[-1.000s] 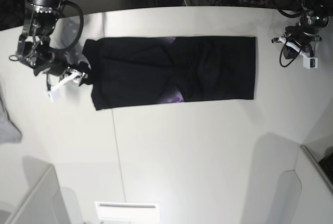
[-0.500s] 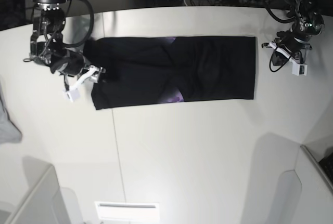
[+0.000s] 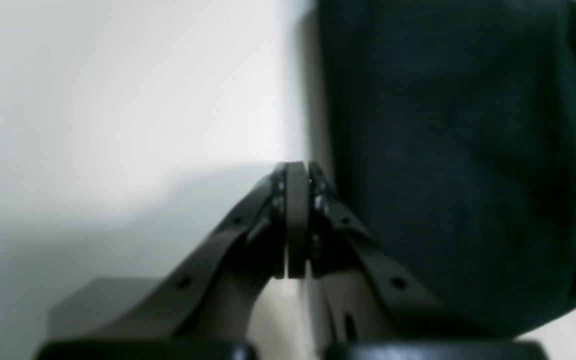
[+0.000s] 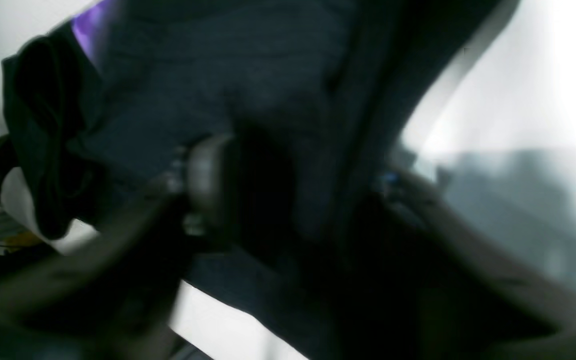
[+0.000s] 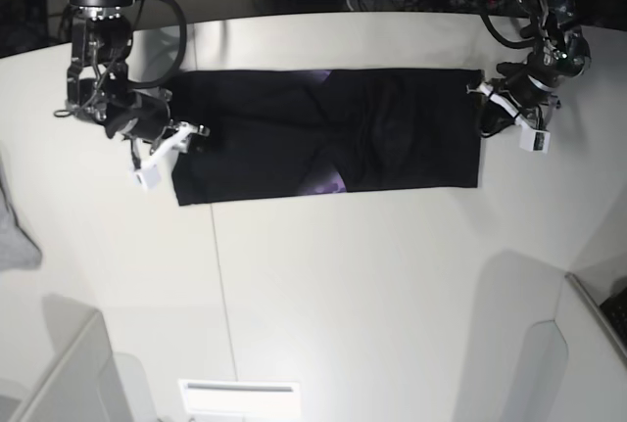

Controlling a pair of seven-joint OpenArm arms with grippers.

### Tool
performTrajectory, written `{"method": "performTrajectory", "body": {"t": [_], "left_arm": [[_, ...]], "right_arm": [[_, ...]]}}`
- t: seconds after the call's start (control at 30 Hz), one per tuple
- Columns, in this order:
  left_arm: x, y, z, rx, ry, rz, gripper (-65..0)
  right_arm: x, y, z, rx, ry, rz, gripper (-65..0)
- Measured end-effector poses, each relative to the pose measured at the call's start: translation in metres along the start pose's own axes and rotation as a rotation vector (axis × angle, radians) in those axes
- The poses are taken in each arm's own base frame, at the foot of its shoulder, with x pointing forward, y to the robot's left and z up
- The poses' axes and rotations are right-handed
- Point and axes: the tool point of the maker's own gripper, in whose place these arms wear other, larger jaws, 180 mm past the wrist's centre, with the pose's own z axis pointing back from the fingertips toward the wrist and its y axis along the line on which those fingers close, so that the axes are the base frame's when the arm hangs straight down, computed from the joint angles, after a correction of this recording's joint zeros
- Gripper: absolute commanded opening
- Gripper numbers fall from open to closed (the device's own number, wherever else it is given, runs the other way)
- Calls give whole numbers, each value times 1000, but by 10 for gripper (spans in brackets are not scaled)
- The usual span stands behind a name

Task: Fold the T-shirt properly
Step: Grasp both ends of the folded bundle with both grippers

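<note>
Roughly halfway, I'd say. The T-shirt (image 5: 328, 133) lies flat on the tabletop (image 5: 372, 285) as a long black band, so the sides look already folded in; a bit of purple print peeks out near its lower edge. What's left, judging by shape: fold the band end to end into a compact rectangle.

Right gripper (image 5: 181, 140) sits at one short end of the band, jaws straddling the cloth edge; the wrist view is blurred and I can't tell if they're clamped or merely around it. Left gripper (image 3: 295, 172) sits at the other short end, jaws pressed together on nothing, tips just beside the hem, not on it.

So neither end is clearly gripped yet. A grey cloth (image 5: 15, 236) lies at the tabletop's edge, well apart.
</note>
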Motion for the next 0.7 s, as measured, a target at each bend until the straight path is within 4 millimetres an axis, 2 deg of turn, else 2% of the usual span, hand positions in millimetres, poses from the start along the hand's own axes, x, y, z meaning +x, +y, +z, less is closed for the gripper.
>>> {"method": "performTrajectory", "body": {"t": [0.1,0.13,0.23,0.4,0.5,0.63,0.7], "left_arm": [[1,-16,-7,-43,3,-22,-650],[1,-19,-9,-44,4,-20,-650],[6,-32,-20,-51,8,-19,-650],[11,-65,-34,-124,17,-50,-650],[14,-86,-42,-160,8,-43,-650],[15,-98,-47,-177,1,-16,-650],[18,-102,-49,-182,8,-15,-650]], "right_arm": [[3,-5,0,-18,-13,0,-632],[4,-6,1,-21,-20,-1,-650],[12,-16,3,-56,-29,-33,-650],[27,-34,11,-145,-46,1,-650],[31,-37,13,-182,-49,32,-650],[39,-40,24,-270,-68,120,-650],[46,-35,29,-278,-91,149,-650]]}}
